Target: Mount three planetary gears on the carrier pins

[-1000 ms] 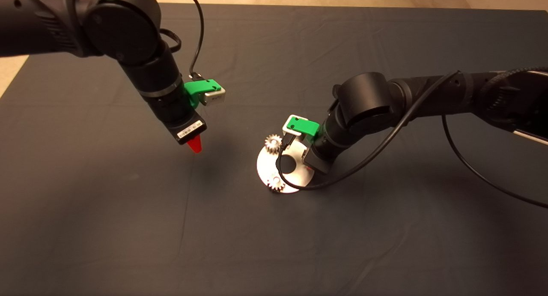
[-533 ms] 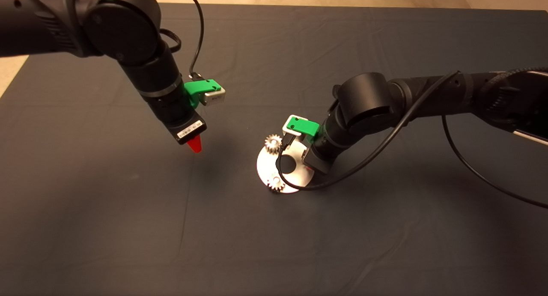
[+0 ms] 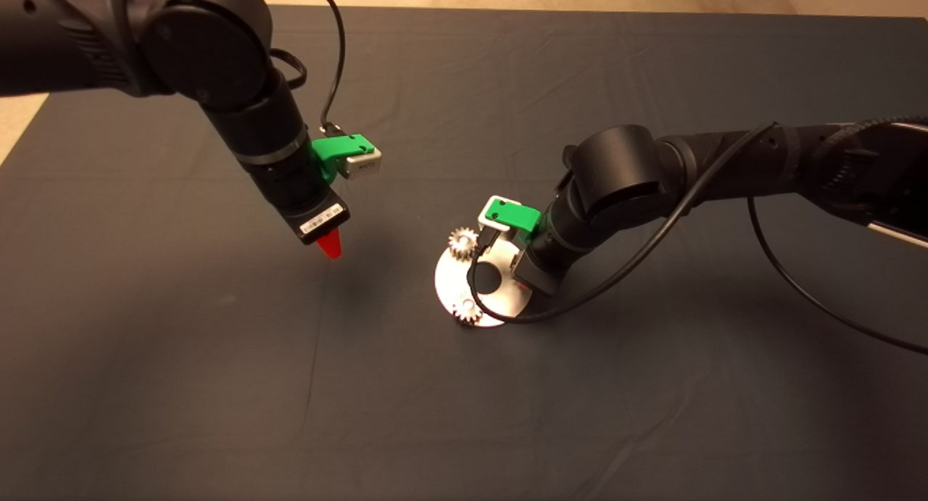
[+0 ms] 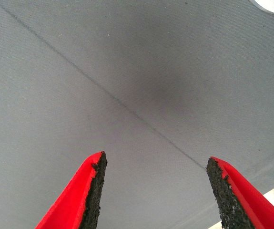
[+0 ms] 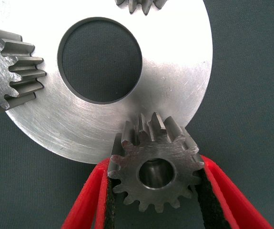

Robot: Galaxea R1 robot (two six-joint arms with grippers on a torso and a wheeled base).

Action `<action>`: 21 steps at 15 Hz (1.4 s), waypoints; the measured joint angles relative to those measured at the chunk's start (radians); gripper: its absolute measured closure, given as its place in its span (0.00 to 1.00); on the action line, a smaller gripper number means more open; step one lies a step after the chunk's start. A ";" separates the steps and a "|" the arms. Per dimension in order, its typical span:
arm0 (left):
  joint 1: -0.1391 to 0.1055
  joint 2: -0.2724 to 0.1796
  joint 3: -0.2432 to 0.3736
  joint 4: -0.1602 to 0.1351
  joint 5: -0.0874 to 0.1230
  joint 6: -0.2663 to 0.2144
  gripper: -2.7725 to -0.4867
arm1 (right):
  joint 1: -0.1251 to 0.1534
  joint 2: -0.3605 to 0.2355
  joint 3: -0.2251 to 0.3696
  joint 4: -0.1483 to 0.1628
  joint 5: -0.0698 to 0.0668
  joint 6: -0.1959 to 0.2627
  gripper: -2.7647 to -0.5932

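Third gear (image 5: 156, 174): a small silvery spur gear, pinched between the right gripper (image 5: 157, 191) and its red fingers (image 5: 86, 200), over the disc's rim at about 4 o'clock in the head view; its hole faced the wrist camera, so its axis ran roughly upright

Pin beneath it: hidden; whether the gear was seated could not be told

Seated gears: one (image 3: 462, 241) at 11 o'clock on the disc, one (image 3: 467, 312) at 7 o'clock, both lying flat, holes up

Disc (image 3: 451, 280): shiny, flat on the dark mat (image 3: 217, 385), round centre hole open

Progress: two of three looked fitted; the last seemingly needed lowering and release

Left gripper (image 4: 153, 191): fingers spread wide, holding nothing, hovering over bare mat at 9 o'clock, well apart from the disc
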 joint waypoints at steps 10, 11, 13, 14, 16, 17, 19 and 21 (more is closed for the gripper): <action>-0.008 0.000 0.000 0.000 0.000 0.000 0.58 | 0.000 0.001 0.000 0.000 0.000 0.000 0.81; -0.008 0.000 0.000 0.000 0.000 0.000 0.58 | 0.000 0.001 0.000 0.000 0.000 0.000 0.81; -0.008 0.000 0.000 0.000 0.000 0.000 0.58 | 0.000 0.001 0.000 0.000 0.000 0.000 0.81; -0.008 0.000 0.000 0.000 0.000 0.000 0.58 | 0.000 0.001 0.000 0.000 0.000 0.000 0.81; -0.008 0.000 0.000 0.000 0.000 0.000 0.58 | -0.005 0.001 0.000 -0.005 -0.001 0.000 0.81; -0.008 0.000 0.000 0.000 0.000 0.000 0.58 | -0.009 0.001 0.000 -0.008 -0.001 0.000 0.81; -0.008 0.000 0.000 0.000 0.000 0.000 0.58 | -0.011 0.001 0.000 -0.009 -0.001 0.000 0.81; -0.008 0.000 0.000 0.000 0.000 0.000 0.58 | -0.011 0.000 0.000 -0.009 -0.001 0.000 0.81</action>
